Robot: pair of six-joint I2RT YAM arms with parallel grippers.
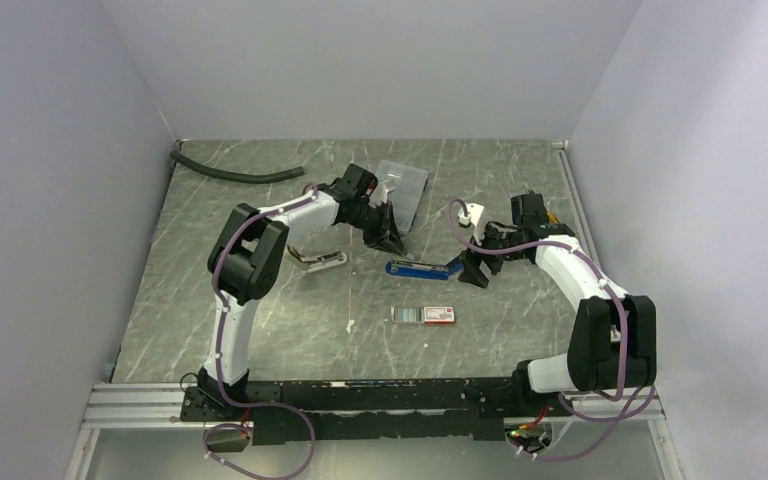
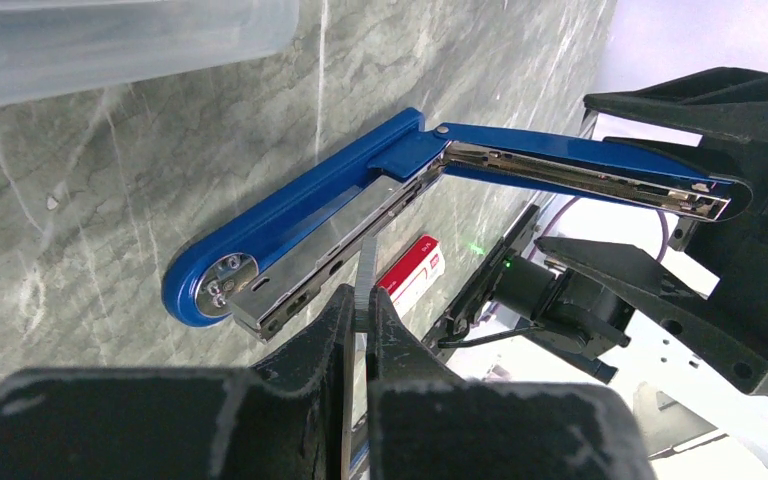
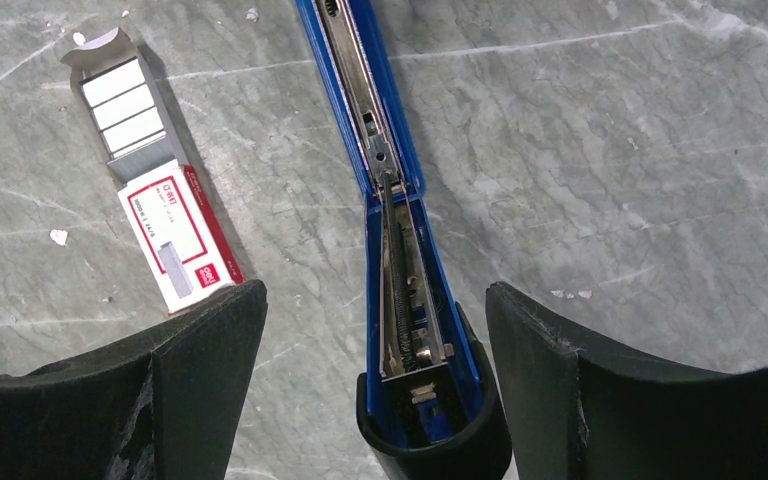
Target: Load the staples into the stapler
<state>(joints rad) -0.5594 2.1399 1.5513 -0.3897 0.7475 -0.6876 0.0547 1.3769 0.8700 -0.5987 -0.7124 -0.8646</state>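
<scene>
The blue stapler (image 2: 290,215) lies on the table, folded open, its metal channel (image 2: 330,240) bare and its lid (image 2: 580,160) raised to the right. My left gripper (image 2: 361,300) is shut on a thin silvery strip of staples (image 2: 368,265) whose far end is still short of the channel. In the top view it hangs (image 1: 388,243) just behind the stapler's left end. My right gripper (image 3: 372,300) is open, a finger on each side of the lid's end (image 3: 430,400), touching neither side. More staples (image 3: 125,105) lie in a tray slid out of the red-ended white box (image 3: 175,235).
A clear compartment case (image 1: 403,180) sits behind the left gripper. A black hose (image 1: 230,173) lies at the back left and a small metal tool (image 1: 318,260) under the left arm. A white piece (image 1: 473,212) rests near the right wrist, a white scrap (image 1: 350,325) on the table.
</scene>
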